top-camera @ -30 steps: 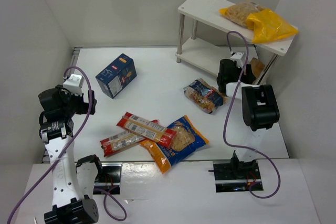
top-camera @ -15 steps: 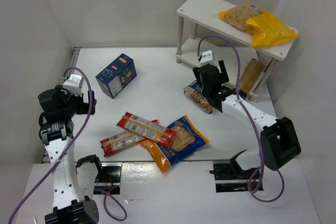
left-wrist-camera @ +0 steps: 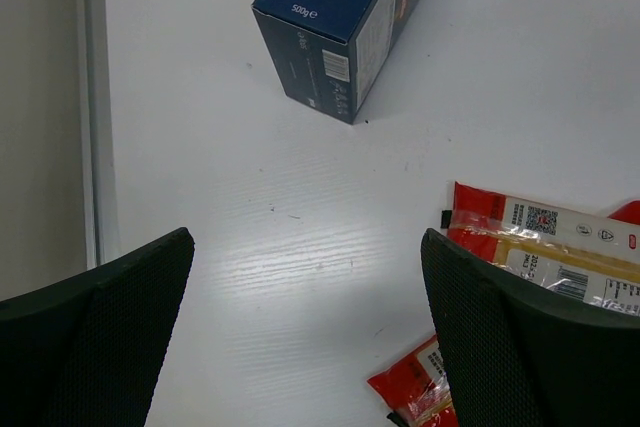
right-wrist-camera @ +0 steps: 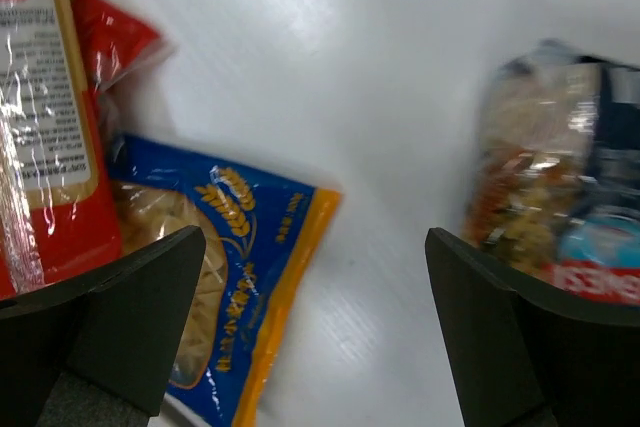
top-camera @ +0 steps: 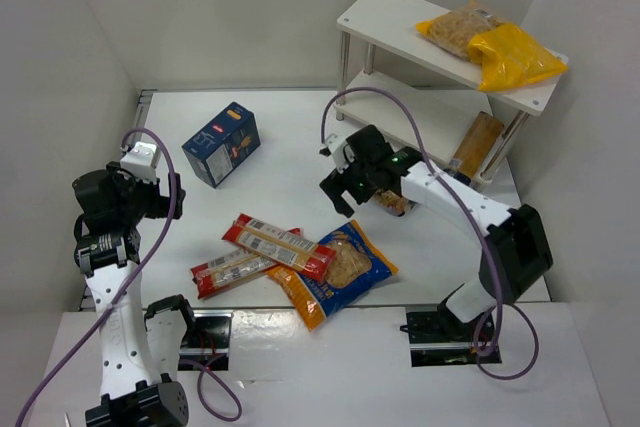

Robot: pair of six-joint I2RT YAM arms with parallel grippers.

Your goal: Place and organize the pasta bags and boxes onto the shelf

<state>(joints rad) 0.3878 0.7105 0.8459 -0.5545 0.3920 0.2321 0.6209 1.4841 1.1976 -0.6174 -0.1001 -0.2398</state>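
Over the white table (top-camera: pixel 300 127), my right gripper (top-camera: pixel 338 195) has left the shelf (top-camera: pixel 380 9), jaws spread and empty, ready for the orange-blue bag (top-camera: pixel 345 267); my left gripper (left-wrist-camera: pixel 305 237) is spread too.

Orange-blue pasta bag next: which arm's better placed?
Right. The right gripper is open just above the far corner of the orange-blue bag. The left gripper, also open, sits near the left wall with the spaghetti packs between it and the bag.

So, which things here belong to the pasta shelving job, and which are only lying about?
Job: shelf, blue box, red spaghetti packs, orange-blue bag, clear bag, yellow bags, brown pack.
Lying about: nothing loose; only the arms' purple cables.
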